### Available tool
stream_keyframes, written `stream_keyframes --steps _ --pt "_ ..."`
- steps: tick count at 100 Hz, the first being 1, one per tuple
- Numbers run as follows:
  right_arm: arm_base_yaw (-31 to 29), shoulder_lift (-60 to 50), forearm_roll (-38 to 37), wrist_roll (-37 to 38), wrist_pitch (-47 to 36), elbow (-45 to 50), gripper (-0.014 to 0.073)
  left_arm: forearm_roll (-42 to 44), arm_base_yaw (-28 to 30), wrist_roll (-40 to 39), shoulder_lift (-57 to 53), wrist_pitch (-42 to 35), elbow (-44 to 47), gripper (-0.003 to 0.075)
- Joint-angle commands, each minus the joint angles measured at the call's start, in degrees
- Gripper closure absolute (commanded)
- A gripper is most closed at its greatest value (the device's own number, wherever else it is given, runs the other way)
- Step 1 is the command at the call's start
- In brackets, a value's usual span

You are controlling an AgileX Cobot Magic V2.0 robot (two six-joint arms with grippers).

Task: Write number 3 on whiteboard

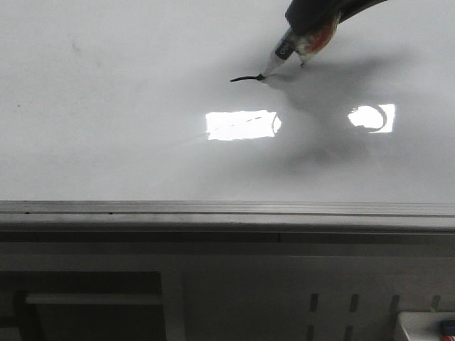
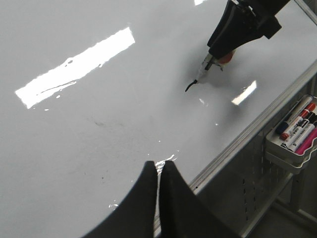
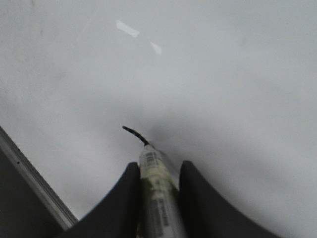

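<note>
The right gripper [image 3: 158, 198] clamps a marker [image 3: 157, 193], light, stiff and slick, gripped mid-barrel; its tip touches the glossy whiteboard [image 1: 106, 128]; the number 3 [image 1: 246, 77], one short stroke, trails toward nine o'clock; the left gripper [image 2: 158, 198] is closed, empty.

The whiteboard [image 1: 106, 142] is left bare around the short stroke [image 1: 245, 78]; passage there is blocked only by the right gripper [image 1: 313, 25] and its marker [image 1: 279, 55]. Off the rail [image 2: 257, 126], a pen tray [image 2: 292, 153] is met

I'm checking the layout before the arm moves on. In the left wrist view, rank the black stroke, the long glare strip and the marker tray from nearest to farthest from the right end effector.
1. Black stroke, at the pen tip under the right end effector.
2. Marker tray, past the whiteboard's rail.
3. Long glare strip, across the board.
</note>
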Motion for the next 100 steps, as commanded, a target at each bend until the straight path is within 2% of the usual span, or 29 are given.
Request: stream_keyframes --steps 1,16,27,44,67,82,100 --pt "1.10 -0.75 -0.98 -0.14 -2.38 0.54 0.0646 -1.76 0.33 -0.71 0.68 -4.75 -1.34 0.0741" --pt "4.88 1.01 0.34 -0.14 -6.52 1.84 0.0646 -1.76 0.33 -0.71 0.68 -5.57 -1.34 0.0741" --pt "5.10 1.99 0.77 -0.05 -8.13 1.84 0.0646 -1.76 0.33 -0.71 0.68 -6.09 -1.34 0.0741" --pt "2.05 1.80 0.77 -0.05 -8.23 1.84 0.0646 -1.76 0.33 -0.71 0.68 -6.09 -1.34 0.0741" --pt "-3.23 0.45 0.77 -0.05 -4.20 1.84 0.0646 -1.76 0.33 -0.71 0.68 -6.09 -1.34 0.0741" --pt "-3.59 -0.86 0.55 -0.05 -3.77 2.50 0.0646 -1.76 0.33 -0.71 0.68 -6.09 -1.34 0.0741" --pt "-2.44 -0.80 5.98 0.05 -4.93 5.64 0.0646 -1.76 0.33 -0.71 0.68 -6.09 -1.34 0.0741"
